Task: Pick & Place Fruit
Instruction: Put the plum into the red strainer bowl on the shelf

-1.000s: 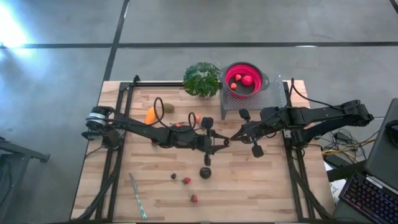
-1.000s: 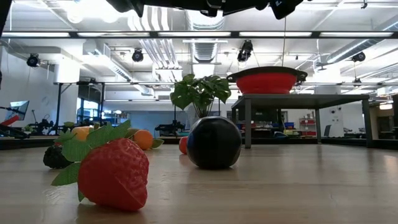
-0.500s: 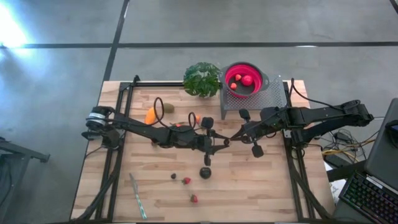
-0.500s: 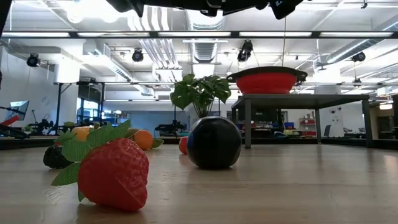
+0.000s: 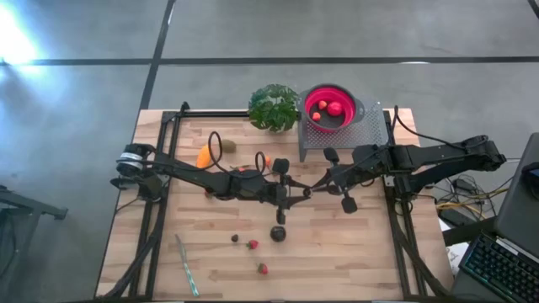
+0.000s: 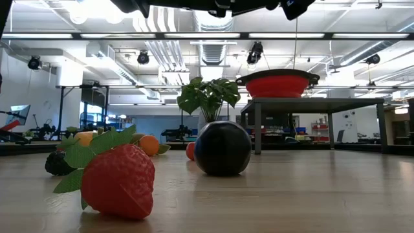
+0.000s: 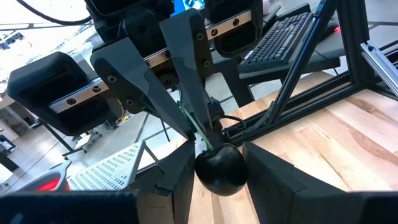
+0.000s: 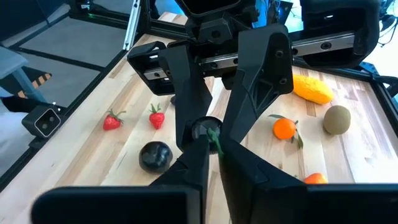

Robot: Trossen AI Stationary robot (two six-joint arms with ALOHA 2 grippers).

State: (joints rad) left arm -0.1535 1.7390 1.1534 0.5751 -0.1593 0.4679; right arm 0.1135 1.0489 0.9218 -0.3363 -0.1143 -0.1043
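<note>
A dark round fruit (image 7: 221, 169) with a thin green stem hangs in the air over the table's middle, between both grippers. My left gripper (image 7: 221, 183) reaches in from the table's left and is shut on the fruit. My right gripper (image 8: 214, 157) comes from the right and is shut on its stem. They meet at the table's centre, left gripper (image 5: 301, 193) against right gripper (image 5: 317, 186). A second dark ball (image 5: 278, 234) rests on the wood, with two strawberries (image 5: 253, 244) and a small dark piece (image 5: 235, 238) near it. My left gripper pinches the dark fruit's round body (image 7: 205, 177) between its two fingers, one on each side, coming level from the table's left. The fruit is lifted clear of the table. My right gripper pinches the green stem (image 8: 215, 138) where it leaves the fruit, between its two fingers (image 7: 186, 99). They come slanting down from the table's right, opposite the left gripper.
A red bowl (image 5: 316, 94) holding red fruits stands on a perforated grey stand at the far right, beside a leafy plant (image 5: 274, 107). A yellow-orange piece (image 5: 203, 156), a kiwi (image 5: 227, 146) and orange balls (image 5: 267, 158) lie far left. A pale stick (image 5: 187, 265) lies near left.
</note>
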